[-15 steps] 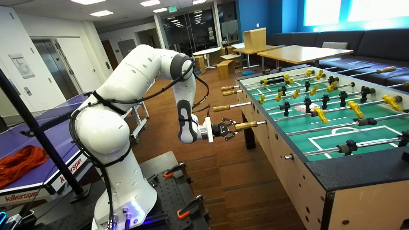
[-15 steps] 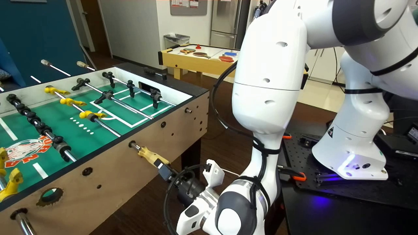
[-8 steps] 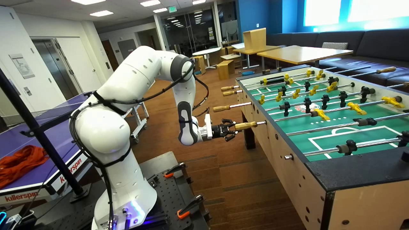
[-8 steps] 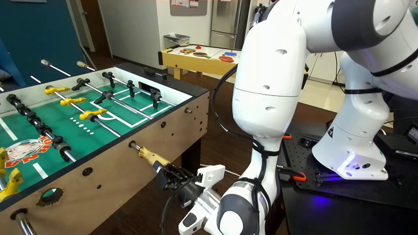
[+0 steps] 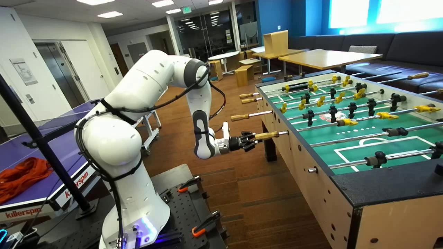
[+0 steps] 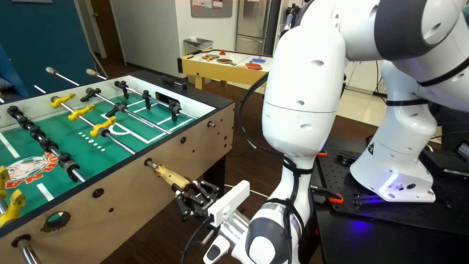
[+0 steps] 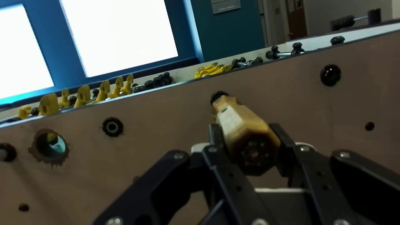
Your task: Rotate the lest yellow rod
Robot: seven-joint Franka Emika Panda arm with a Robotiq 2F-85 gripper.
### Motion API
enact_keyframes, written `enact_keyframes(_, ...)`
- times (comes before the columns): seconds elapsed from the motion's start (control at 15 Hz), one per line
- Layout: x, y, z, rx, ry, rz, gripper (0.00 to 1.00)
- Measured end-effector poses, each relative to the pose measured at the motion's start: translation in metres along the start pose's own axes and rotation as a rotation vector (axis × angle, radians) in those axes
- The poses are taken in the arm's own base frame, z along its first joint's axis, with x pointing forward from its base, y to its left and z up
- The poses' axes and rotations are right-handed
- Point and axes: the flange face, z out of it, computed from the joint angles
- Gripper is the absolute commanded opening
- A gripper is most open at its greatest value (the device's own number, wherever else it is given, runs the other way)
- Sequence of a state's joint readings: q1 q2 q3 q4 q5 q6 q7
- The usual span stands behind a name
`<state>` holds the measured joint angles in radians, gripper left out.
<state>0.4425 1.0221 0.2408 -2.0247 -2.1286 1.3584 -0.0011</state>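
While the gripper [image 7: 248, 132] clamps the wooden handle [image 7: 246, 122] between its fingers [image 7: 216, 137], the rod [image 6: 119, 142] carries three yellow players [image 6: 81, 112] tipped near horizontal.

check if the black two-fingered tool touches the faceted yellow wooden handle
Touching: the wrist view shows the tool clamped on the handle, fingers meeting both sides, no gap.

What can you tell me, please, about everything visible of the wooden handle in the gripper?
The handle is yellowish-brown, looks like varnished wood, and has flat facets, a narrowed neck and a dark outer end. It sits on a metal rod and sticks out from the side of the foosball table, in line with that rod. The gripper is closed on its outer part, jaws on either side.
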Motion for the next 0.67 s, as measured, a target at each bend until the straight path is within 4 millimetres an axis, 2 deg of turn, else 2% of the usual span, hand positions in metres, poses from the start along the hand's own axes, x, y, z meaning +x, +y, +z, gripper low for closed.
enact_keyframes(0.67, -0.0004, -0.0106, 0.0013, -0.059, -0.017, -0.555, 0.16)
